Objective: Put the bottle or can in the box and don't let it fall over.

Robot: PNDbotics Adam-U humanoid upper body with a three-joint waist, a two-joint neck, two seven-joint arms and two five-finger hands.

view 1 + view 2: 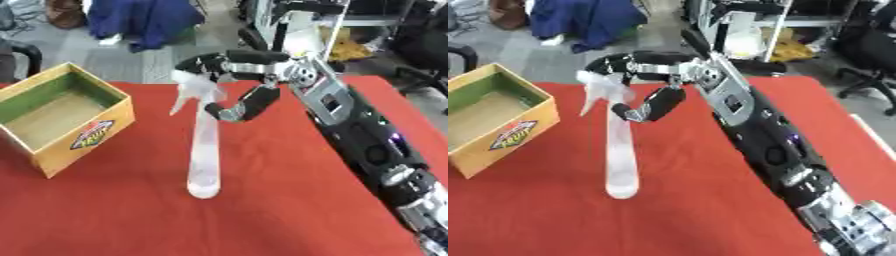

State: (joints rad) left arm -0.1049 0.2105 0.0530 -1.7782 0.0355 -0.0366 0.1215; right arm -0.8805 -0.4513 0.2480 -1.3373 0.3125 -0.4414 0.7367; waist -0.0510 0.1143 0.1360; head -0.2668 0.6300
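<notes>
A tall, slim, clear spray bottle stands upright on the red table, a little left of centre. Its white trigger head is at the top. My right hand reaches in from the right at the height of that head. The fingers reach, open, behind the head of the sprayer and the thumb bends in against the neck below it. The open yellow box with a green inside stands at the table's left edge, a short way left of the bottle. My left hand shows in neither view.
My right forearm stretches across the right side of the table from the lower right corner. Beyond the far edge are a blue cloth, a metal equipment frame and a chair on the grey floor.
</notes>
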